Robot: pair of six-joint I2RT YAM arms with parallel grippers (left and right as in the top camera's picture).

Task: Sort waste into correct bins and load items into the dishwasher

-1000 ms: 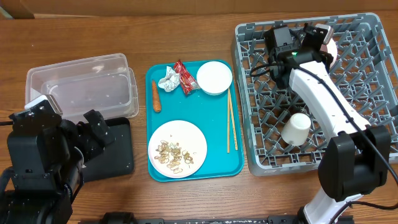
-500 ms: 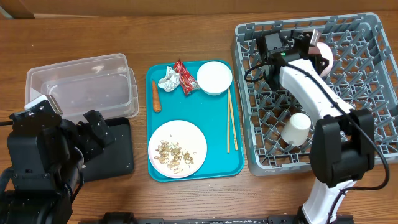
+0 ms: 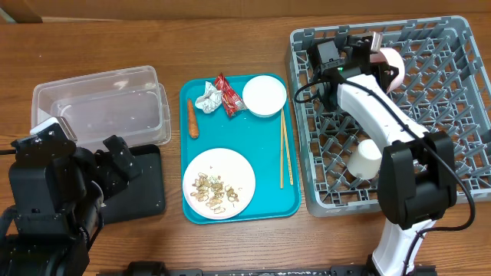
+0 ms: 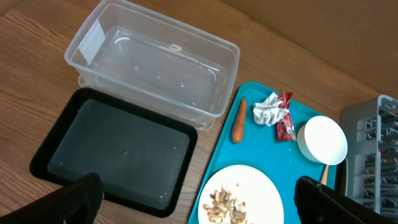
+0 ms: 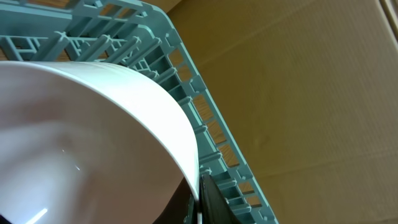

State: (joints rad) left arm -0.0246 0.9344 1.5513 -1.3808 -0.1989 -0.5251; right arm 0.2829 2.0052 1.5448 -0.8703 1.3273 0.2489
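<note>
Gripping a white bowl point(image 3: 393, 64) by its rim, the right gripper point(image 3: 377, 52) holds it tilted over the grey dish rack's point(image 3: 430, 24) far middle part, beside the far wall. The left gripper point(image 3: 116, 156) gapes empty over the black tray point(image 3: 146, 192).

No text, label, brand or number can be read in any view. The only likely bearers of print are the white label on the clear bin and the red snack wrapper point(image 4: 285, 120), at the far end of the teal tray point(image 4: 268, 152) (whatever it carries is too small and creased to make out).
</note>
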